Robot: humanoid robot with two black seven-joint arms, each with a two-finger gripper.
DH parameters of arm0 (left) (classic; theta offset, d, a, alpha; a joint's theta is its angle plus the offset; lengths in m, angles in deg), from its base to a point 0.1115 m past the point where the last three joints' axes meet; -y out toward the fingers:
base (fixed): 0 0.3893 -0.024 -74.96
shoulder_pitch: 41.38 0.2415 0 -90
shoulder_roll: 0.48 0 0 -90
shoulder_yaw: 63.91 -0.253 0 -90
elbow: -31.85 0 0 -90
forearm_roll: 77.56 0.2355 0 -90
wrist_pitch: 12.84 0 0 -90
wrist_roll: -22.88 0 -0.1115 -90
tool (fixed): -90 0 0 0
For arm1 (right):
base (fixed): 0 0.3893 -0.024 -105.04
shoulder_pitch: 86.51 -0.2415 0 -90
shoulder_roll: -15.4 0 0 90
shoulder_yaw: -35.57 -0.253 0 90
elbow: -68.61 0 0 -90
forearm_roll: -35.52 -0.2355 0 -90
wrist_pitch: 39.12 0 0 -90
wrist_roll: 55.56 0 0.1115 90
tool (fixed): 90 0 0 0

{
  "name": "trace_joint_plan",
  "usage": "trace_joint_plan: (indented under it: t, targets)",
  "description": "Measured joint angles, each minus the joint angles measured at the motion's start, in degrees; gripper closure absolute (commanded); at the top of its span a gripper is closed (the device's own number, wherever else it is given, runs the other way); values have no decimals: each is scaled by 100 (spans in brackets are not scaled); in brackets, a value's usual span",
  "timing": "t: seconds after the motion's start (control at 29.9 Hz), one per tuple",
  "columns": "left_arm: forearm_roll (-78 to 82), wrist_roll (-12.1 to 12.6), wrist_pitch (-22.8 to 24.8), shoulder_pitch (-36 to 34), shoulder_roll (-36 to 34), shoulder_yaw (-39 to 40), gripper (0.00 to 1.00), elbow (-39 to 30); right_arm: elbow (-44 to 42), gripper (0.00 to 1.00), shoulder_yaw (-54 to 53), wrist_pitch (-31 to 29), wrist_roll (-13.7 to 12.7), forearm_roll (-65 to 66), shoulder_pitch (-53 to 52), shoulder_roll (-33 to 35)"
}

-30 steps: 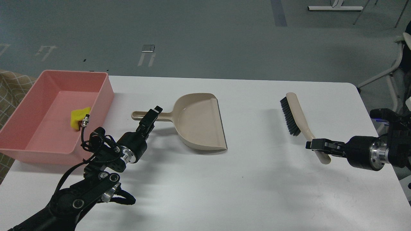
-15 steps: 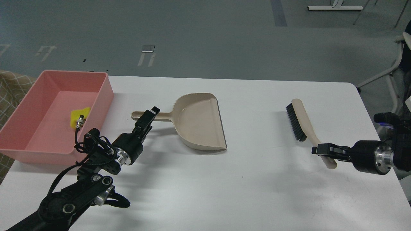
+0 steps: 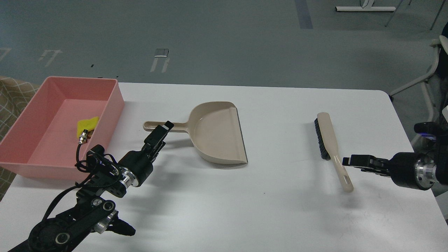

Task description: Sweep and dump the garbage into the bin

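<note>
Lying in the big pink plastic bin [image 3: 21,147], the yellow spongy scrap [image 3: 86,124] sits left of my left gripper [image 3: 161,132], though I cannot tell whether its fingers are together or apart.

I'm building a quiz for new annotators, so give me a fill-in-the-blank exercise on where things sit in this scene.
1. The yellow scrap lies inside the pink ____.
2. The beige dustpan has nothing in it and lies flat on the white ____.
3. The brush lies on the table, its handle end pointing toward the ____ gripper.
4. The left gripper is beside the dustpan's ____.

Missing words: bin; table; right; handle
</note>
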Motion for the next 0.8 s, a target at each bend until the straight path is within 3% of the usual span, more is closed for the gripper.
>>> trace_joint_plan:
  t: [0.2, 0.43, 0.6, 0.8]
  targets:
    - [14, 3, 132, 669, -648, 373, 2, -1042, 251, 5, -242, -106, 63, -197, -30, 554]
    - [-82, -41, 985, 997, -983, 1639, 2, -1766, 67, 5, -1646, -115, 194, -845, -80, 513]
    - [-853, -41, 1722, 308, -886, 2577, 2, -1595, -728, 6, -3020, -114, 203, -1321, -104, -366]
    - [-1746, -25, 2205, -1095, -789, 2896, 2, -348, -2389, 6, -4465, -110, 202, -1399, -502, -1669]
